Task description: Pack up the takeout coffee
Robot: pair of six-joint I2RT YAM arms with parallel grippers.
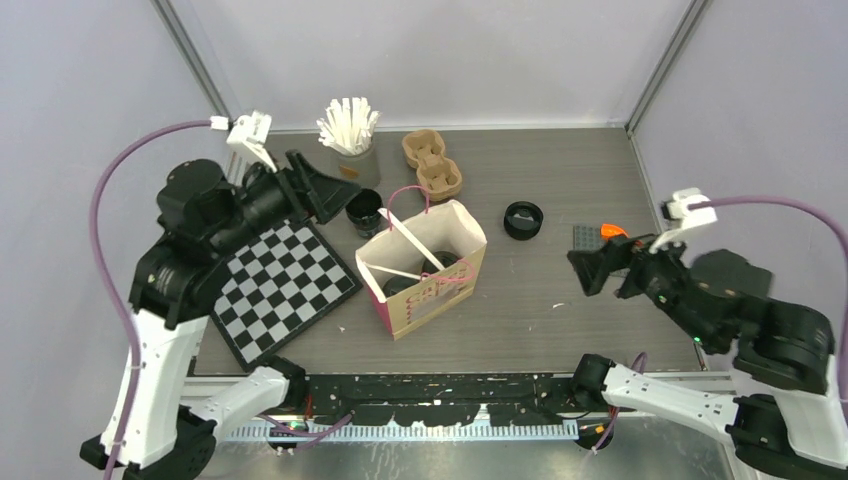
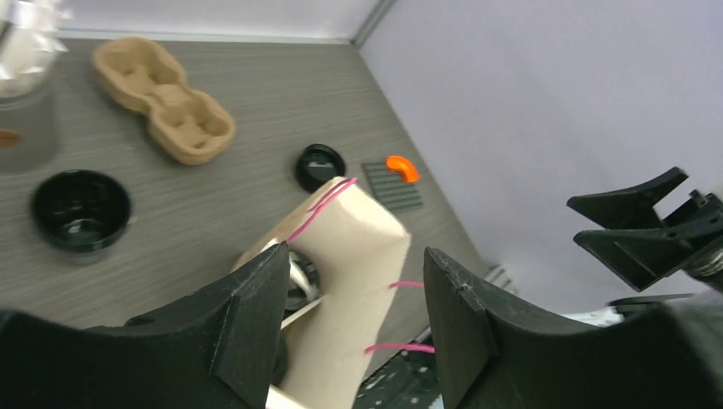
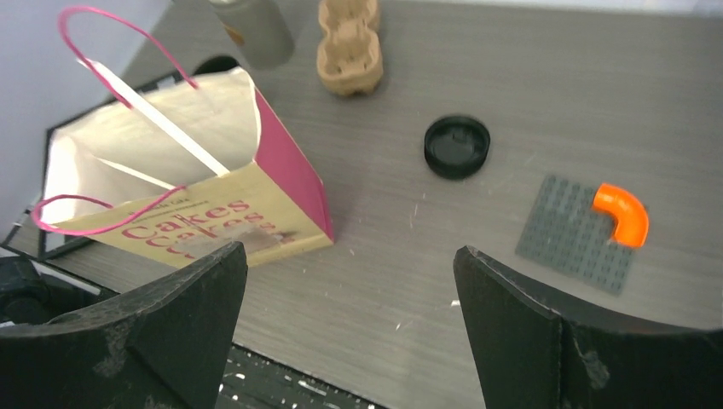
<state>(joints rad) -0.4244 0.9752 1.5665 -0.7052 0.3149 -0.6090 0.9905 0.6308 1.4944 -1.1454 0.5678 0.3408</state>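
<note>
Your left jaws are parted and empty, the left arm [image 1: 200,230] raised and angled down over the paper bag [image 1: 425,270]. A black cup [image 1: 365,212] sits on the worktop beyond them, leftward. Your right jaws gape wide and empty; the lid [image 1: 523,220] lies ahead between them.

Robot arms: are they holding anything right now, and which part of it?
Nothing is held. The left end effector and the right end effector both stand open, with nothing gripped between them.
</note>
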